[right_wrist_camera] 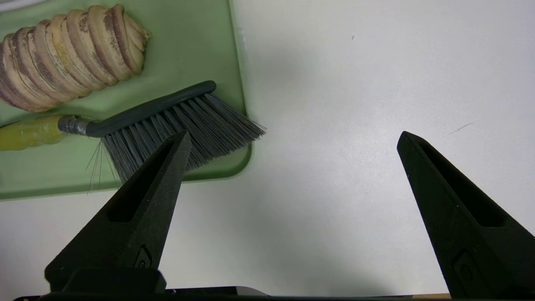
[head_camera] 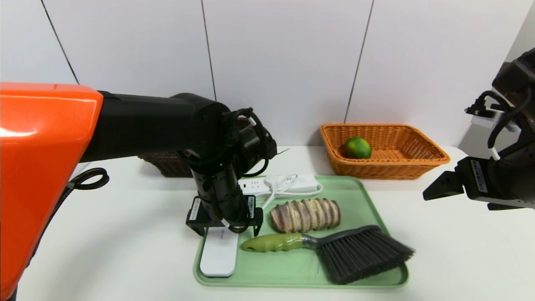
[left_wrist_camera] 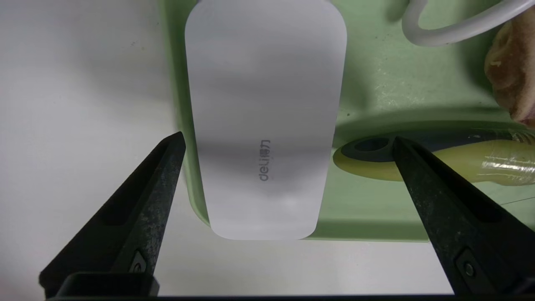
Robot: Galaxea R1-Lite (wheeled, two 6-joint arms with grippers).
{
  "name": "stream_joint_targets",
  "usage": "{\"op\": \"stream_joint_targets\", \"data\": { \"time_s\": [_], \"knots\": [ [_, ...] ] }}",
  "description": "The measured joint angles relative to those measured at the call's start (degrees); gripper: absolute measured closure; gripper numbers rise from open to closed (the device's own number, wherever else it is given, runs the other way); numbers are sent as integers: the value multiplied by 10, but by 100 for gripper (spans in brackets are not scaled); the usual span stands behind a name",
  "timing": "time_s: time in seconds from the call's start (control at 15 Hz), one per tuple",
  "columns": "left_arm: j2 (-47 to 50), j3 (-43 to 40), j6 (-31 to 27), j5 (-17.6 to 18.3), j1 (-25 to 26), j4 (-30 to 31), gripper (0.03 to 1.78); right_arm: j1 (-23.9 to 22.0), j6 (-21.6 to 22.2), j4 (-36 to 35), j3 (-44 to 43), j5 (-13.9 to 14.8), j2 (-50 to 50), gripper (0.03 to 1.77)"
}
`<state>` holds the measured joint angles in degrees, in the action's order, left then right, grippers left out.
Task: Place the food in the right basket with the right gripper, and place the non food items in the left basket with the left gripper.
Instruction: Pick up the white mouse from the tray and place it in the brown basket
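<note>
1. Two fingers of my left gripper [left_wrist_camera: 289, 140] are open above the white case [left_wrist_camera: 267, 121], at the tray's [head_camera: 259, 281] left edge.
2. My right gripper [right_wrist_camera: 294, 133] is open, beyond the tray's right edge.

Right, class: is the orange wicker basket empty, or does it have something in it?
Not empty: in the head view, a green lime sits inside the orange wicker basket.
</note>
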<state>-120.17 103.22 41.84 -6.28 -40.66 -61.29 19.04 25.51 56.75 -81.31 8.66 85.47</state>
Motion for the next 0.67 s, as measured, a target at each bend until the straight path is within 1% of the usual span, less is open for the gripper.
{"op": "stream_joint_targets", "data": {
  "time_s": [0.67],
  "knots": [
    [-11, 2, 0, 1, 0, 3, 6, 0, 0, 0, 0, 0, 0, 9]
  ]
}}
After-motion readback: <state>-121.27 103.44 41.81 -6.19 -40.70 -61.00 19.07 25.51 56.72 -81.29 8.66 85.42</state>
